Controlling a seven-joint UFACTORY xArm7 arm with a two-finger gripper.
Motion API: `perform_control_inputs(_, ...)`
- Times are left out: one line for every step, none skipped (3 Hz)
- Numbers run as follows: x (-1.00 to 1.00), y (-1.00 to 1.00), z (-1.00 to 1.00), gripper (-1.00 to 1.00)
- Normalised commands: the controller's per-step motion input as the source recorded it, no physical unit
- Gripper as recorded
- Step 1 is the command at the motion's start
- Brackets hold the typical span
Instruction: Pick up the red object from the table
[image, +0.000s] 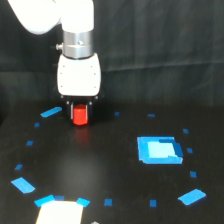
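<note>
The red object (79, 117), a short bright red-orange cylinder, stands upright at the back left of the black table (100, 165). My gripper (80, 112) comes straight down over it from the white body above. Its two dark fingers (69, 107) press against the cylinder's left and right sides, so the gripper is shut on it. The cylinder's lower end shows below the fingers. I cannot tell whether it rests on the table or hangs just above it.
Small blue tape marks dot the table, one (50, 112) just left of the gripper. A larger light-blue square patch (159, 149) lies to the exterior view's right. A pale block (59, 212) sits at the front left edge.
</note>
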Motion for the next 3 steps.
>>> perform_control_inputs(0.05, 0.68, 0.90, -1.00)
perform_control_inputs(-0.28, -1.00, 1.00, -1.00)
perform_control_inputs(-0.58, -1.00, 1.00, -1.00)
